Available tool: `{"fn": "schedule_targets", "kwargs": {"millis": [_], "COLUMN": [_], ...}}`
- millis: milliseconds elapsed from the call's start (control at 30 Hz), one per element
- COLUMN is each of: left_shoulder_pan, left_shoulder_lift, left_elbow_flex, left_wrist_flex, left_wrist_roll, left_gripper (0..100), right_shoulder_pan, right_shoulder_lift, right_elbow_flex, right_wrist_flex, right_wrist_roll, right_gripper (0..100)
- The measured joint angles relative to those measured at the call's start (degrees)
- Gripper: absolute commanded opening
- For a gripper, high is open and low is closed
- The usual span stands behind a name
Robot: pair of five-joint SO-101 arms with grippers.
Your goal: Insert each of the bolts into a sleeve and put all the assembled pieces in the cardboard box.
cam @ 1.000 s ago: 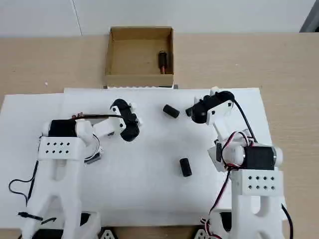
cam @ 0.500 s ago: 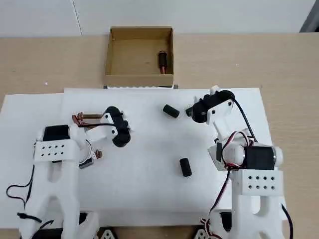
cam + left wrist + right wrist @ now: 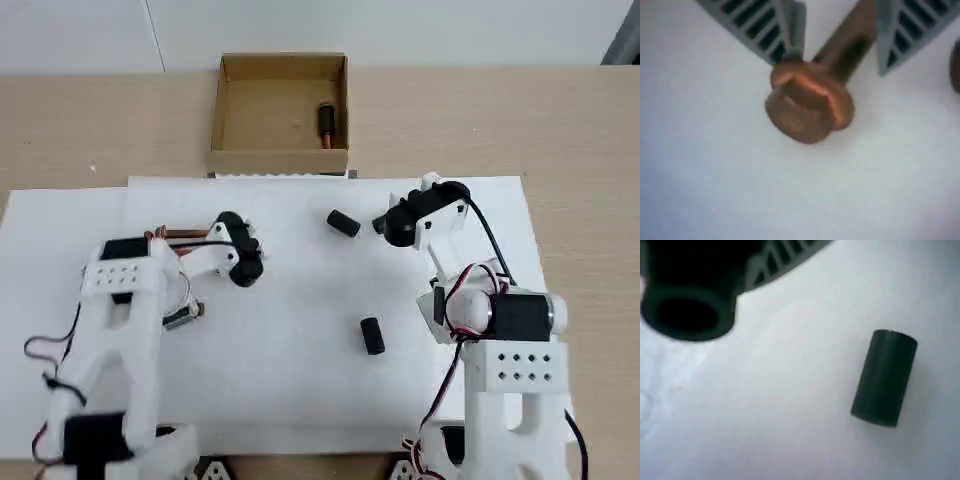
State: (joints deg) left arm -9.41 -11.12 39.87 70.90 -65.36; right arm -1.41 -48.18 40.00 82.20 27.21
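Left pincer (image 3: 839, 52) pinching shiny copper bolt (image 3: 810, 107) with six-sided head, right pincer (image 3: 385, 226) gripping round hollow black sleeve (image 3: 722, 310), another smooth sleeve (image 3: 884, 377) lying nearby on white sheet (image 3: 790, 420), cardboard box (image 3: 228, 110) seen from high up.

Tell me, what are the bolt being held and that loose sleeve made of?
The bolt: probably metal, copper-coloured with a dull sheen on its head. The loose sleeve: likely plastic or rubber, matte black with no glints.

No legible text, label, number or sign on anything.
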Motion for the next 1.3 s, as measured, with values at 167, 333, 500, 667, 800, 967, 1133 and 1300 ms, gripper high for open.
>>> {"fn": "schedule_targets", "kwargs": {"millis": [167,333,500,667,800,967,1133,1300], "left_shoulder_pan": [0.0,0.2,0.3,0.3,0.9,4.7,10.2,11.6], "left_shoulder_lift": [6.5,9.1,9.8,9.2,5.5,-4.7,-16.4,-24.4], "left_elbow_flex": [-4.0,-4.6,-4.7,-6.2,-7.8,-8.0,-8.0,-8.0], "left_wrist_flex": [0.0,0.2,0.2,3.2,6.9,10.4,10.9,11.7], "left_wrist_roll": [0.0,0.0,0.0,0.0,1.5,7.4,19.0,26.5], "left_gripper": [5,0,0,0,0,0,0,0], "right_shoulder_pan": [-0.1,0.0,-0.1,-0.1,-0.1,-0.1,-0.1,0.0], "right_shoulder_lift": [0.0,0.0,0.0,0.0,0.0,-0.2,-0.3,-0.3], "right_elbow_flex": [0.0,0.0,0.0,0.0,-0.3,-4.3,-4.5,-4.5], "right_wrist_flex": [0.0,0.0,0.0,0.0,1.7,5.9,9.5,13.1], "right_wrist_roll": [0.0,0.0,0.0,0.0,0.0,0.1,-0.1,-6.9], "right_gripper": [0.4,0.4,0.4,0.4,0.4,0.4,0.4,0.5]}}
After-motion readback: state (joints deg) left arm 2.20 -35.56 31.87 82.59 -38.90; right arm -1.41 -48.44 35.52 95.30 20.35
